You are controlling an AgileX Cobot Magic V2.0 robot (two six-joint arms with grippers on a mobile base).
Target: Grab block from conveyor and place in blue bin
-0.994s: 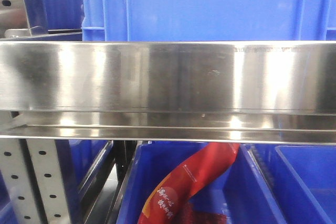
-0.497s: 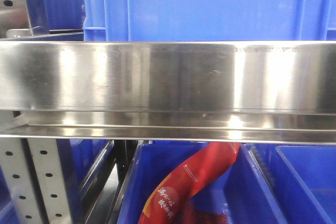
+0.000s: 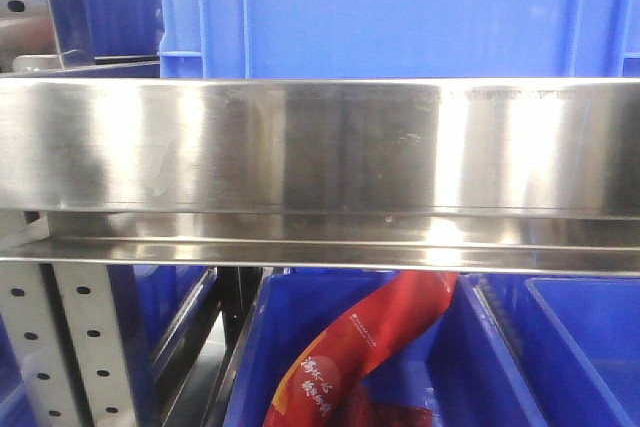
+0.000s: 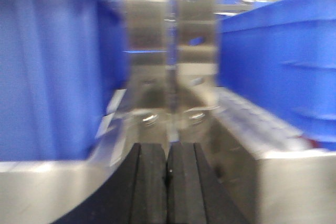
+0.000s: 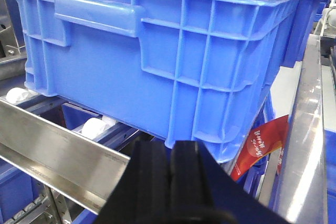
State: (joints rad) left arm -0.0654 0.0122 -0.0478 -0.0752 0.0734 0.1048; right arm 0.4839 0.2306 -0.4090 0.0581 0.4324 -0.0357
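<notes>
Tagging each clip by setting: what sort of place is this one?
Probably a warehouse or factory sorting line. A ribbed blue crate sits on white rollers, a stainless steel rail runs across the front view, and more blue bins sit below it, one holding a red packet.

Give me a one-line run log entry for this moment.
left gripper: shut, empty | right gripper: shut, empty, facing blue bin | block: not in view | conveyor: in view
</notes>
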